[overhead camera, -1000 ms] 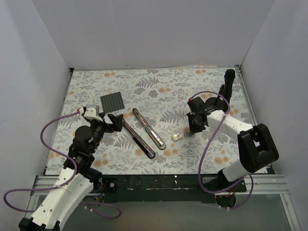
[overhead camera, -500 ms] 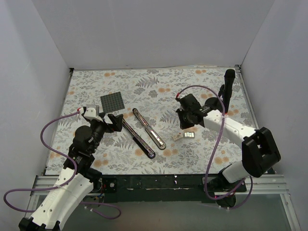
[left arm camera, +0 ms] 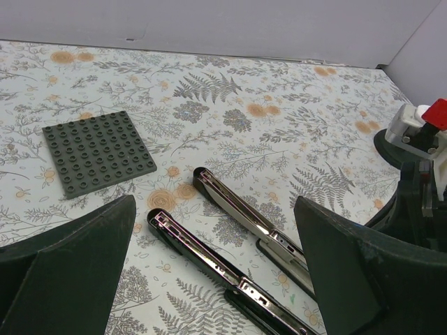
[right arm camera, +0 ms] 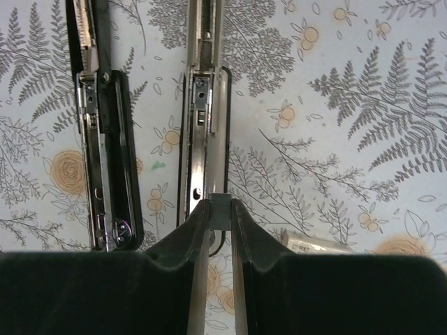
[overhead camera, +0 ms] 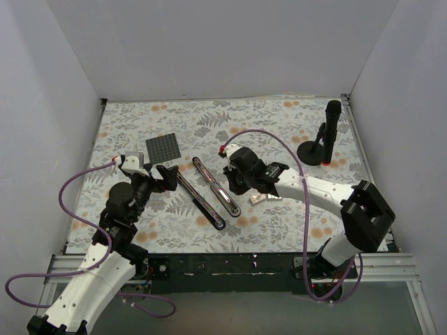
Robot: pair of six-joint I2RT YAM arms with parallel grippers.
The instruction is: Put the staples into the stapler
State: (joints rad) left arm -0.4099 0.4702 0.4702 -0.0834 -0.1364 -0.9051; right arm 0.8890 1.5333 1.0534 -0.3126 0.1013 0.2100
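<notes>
1. Two staplers lie folded fully open near the middle of the floral mat (overhead camera: 279, 125). They lie flat side by side, slanting from far left to near right, with their silver channels facing up.
2. The right gripper (overhead camera: 232, 185) hangs over the near end of the right-hand stapler. Its fingers are clamped on a small grey staple block (right arm camera: 221, 208), which the right wrist view shows at the end of that stapler's channel.
3. The left gripper (overhead camera: 166, 176) is spread wide and holds nothing. It sits just left of the staplers' far ends.
4. A whitish staple box (overhead camera: 264, 199) lies on the mat just right of the staplers, beside the right one.
5. White walls (overhead camera: 209, 49) close off the mat's left, far and right edges. The widest stretch of open mat runs between the staplers and the far wall.
6. A dark grey studded baseplate (overhead camera: 162, 148) lies far-left of the staplers. A black stand (overhead camera: 325, 136) with a round base is upright near the right edge.
7. Count: two staplers, one staple block, one box, one baseplate, one stand, two grippers.
</notes>
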